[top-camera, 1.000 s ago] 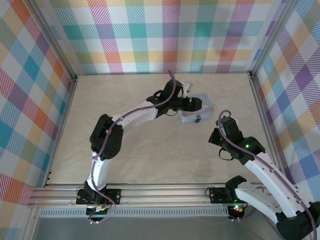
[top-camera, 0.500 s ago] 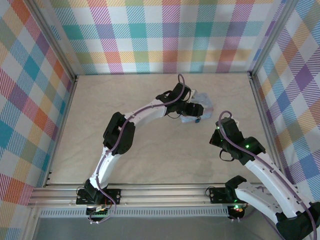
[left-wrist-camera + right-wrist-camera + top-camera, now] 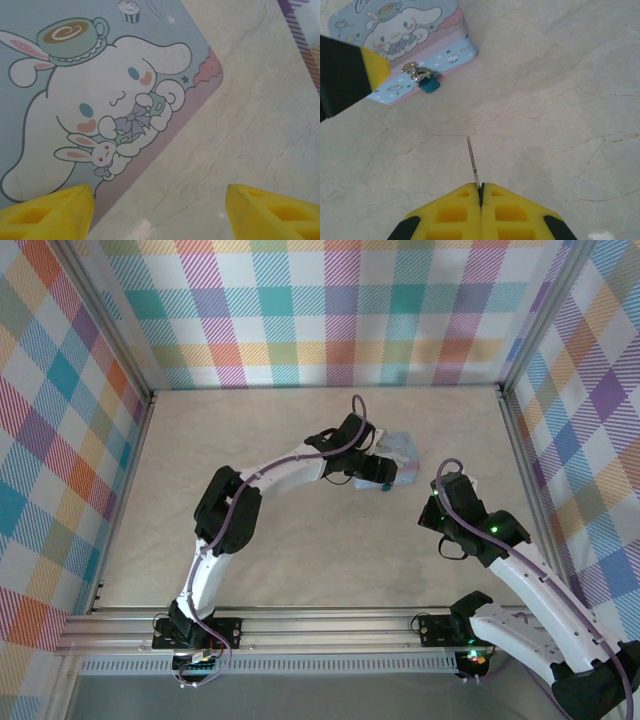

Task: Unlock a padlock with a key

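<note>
Left fingers [image 3: 50, 212] shifted over the glossy tin [image 3: 60, 65], spread (right fingers [image 3: 455, 215] pinch a thin key [image 3: 472, 157]).

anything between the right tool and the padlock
Bare tabletop, seen in the right wrist view. The right tool is shut on the key, which juts roughly toward the padlock on the tin's front.

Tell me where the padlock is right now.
In the right wrist view, the padlock hangs at the front latch of the tin box, upper left, ahead of the right gripper pinching the key.
</note>
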You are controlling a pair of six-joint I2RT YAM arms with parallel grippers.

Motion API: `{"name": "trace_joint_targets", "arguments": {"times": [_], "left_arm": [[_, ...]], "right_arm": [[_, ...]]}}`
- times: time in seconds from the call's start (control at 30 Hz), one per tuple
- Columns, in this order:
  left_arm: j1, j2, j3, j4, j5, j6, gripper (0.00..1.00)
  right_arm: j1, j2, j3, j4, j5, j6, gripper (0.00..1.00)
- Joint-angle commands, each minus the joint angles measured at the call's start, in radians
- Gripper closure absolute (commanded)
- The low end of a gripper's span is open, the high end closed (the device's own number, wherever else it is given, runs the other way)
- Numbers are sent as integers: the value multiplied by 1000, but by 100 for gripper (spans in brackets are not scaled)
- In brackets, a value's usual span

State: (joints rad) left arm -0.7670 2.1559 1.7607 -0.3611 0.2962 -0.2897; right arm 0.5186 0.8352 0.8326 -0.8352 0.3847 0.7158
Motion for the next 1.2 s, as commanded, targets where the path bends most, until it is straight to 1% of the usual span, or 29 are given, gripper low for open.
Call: {"name": "trace_joint_targets", "arguments": {"times": [0.0, 0.1, 0.17, 0.33, 0.47, 0.53, 0.7, 0.83, 0.97, 1.1, 1.17], "left_arm": [[15, -64, -107, -60, -42, 14, 29], [39, -135, -216, -28, -56, 7, 29], [62, -193, -303, 0, -65, -2, 29], [120, -306, -464, 54, -64, -23, 29], [155, -361, -538, 75, -59, -35, 29], [163, -387, -560, 119, -58, -34, 28], [164, -443, -593, 163, -29, -23, 27], [166, -523, -650, 202, -35, -29, 23], [172, -614, -712, 188, -33, -48, 23], [170, -678, -796, 209, 48, -89, 25], [162, -704, -843, 222, 68, -93, 25]], "right_arm": [[1, 0, 19, 14, -16, -39, 100], [1, -11, -7, 92, -79, -77, 100], [2, -14, -30, 156, -144, -103, 100], [2, 41, -46, 266, -289, -154, 100], [1, 113, -50, 362, -408, -175, 100], [1, 147, -56, 417, -467, -173, 100], [-2, 246, -60, 545, -604, -151, 100], [-10, 335, -49, 594, -653, -132, 100], [-38, 402, -55, 644, -678, -111, 100], [-97, 452, -76, 724, -746, -91, 100], [-130, 482, -81, 767, -784, -89, 100]]}}
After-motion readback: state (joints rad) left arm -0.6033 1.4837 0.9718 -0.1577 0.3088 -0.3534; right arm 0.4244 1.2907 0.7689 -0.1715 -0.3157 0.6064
